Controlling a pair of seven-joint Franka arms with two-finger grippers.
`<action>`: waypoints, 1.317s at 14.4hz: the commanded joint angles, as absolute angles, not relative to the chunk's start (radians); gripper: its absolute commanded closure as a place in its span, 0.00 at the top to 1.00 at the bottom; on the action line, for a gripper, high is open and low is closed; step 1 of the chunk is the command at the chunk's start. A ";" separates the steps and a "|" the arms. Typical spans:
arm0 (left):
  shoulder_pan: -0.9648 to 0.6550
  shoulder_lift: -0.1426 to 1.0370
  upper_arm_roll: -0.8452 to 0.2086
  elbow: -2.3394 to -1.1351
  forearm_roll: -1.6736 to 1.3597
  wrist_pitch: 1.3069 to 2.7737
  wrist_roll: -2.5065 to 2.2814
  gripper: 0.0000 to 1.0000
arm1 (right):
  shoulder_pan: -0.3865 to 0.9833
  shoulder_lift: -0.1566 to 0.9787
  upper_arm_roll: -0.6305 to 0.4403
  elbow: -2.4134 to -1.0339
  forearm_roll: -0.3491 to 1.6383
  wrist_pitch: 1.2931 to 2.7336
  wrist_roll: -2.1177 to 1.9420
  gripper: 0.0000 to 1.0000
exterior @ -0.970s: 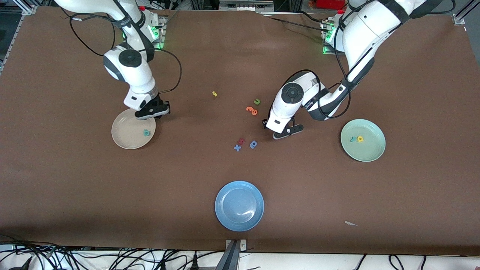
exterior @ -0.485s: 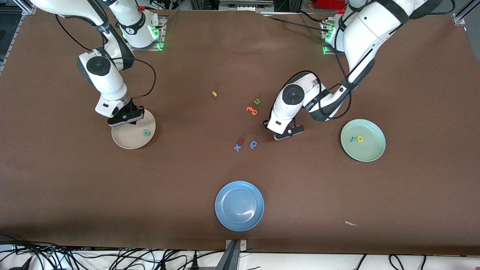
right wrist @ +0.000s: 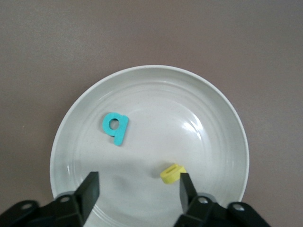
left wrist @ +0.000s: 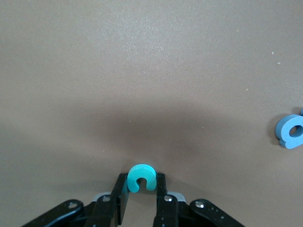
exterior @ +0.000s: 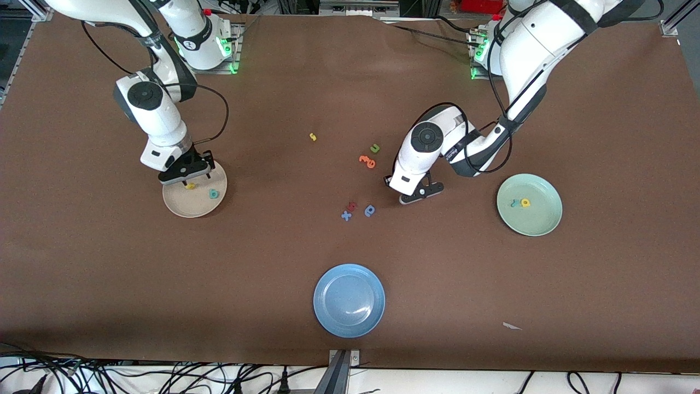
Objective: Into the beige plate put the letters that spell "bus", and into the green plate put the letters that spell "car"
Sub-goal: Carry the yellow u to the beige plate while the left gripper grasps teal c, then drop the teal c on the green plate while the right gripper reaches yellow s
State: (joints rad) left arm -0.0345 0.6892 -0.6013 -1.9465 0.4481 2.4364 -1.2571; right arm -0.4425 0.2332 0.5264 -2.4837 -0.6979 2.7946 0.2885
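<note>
Right gripper (exterior: pixel 185 174): hung over the edge of the beige plate (exterior: pixel 180 206) at the left of the front frame, fingers spread wide with nothing between them.
Yellow "u" (right wrist: pixel 172 172): lay tipped on the plate floor just below the spread fingers, free of both.
Teal "b" (exterior: pixel 214 193): lay flat in the same plate, apart from the yellow letter, toward the plate's right in the front frame.
Left gripper (exterior: pixel 420 193): sat low at the brown table (exterior: pixel 350 82), right of centre in the front frame, fingers pinching the teal "c" (left wrist: pixel 141 178).
Teal "c": lay flat between the fingertips, at the bottom centre of the left wrist frame.
Green plate (exterior: pixel 538 221): at the right of the front frame, holding the yellow "a" (exterior: pixel 525 203) and the teal "r" (exterior: pixel 514 203) side by side.
Yellow "s" (exterior: pixel 313 137): on the bare table, above centre.
Stray letters: an olive "u" (exterior: pixel 374 148) and an orange letter (exterior: pixel 367 161) above a blue "x" (exterior: pixel 346 215), a small red letter (exterior: pixel 353 206) and a blue "a"-like letter (exterior: pixel 369 210).
Blue plate (exterior: pixel 326 317): lower centre.
</note>
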 commanded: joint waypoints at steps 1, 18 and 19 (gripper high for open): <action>-0.055 0.704 -0.594 -1.933 0.485 2.433 -1.296 0.21 | -0.459 0.167 0.580 -2.493 -0.642 2.740 0.284 1.00; 0.224 0.661 -0.601 -1.680 0.469 1.815 -0.464 0.14 | -0.140 0.366 0.892 -2.404 -0.430 2.718 0.978 1.00; 0.260 0.658 -0.601 -1.675 0.474 1.790 -0.389 0.14 | -0.083 0.389 0.835 -2.404 -0.513 2.721 1.029 1.00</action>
State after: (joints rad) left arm 0.2084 0.6735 -0.5931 -1.6875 0.4500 1.8522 -0.5348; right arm -0.1623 0.3056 0.9191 -2.4217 -0.3930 2.6999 0.9525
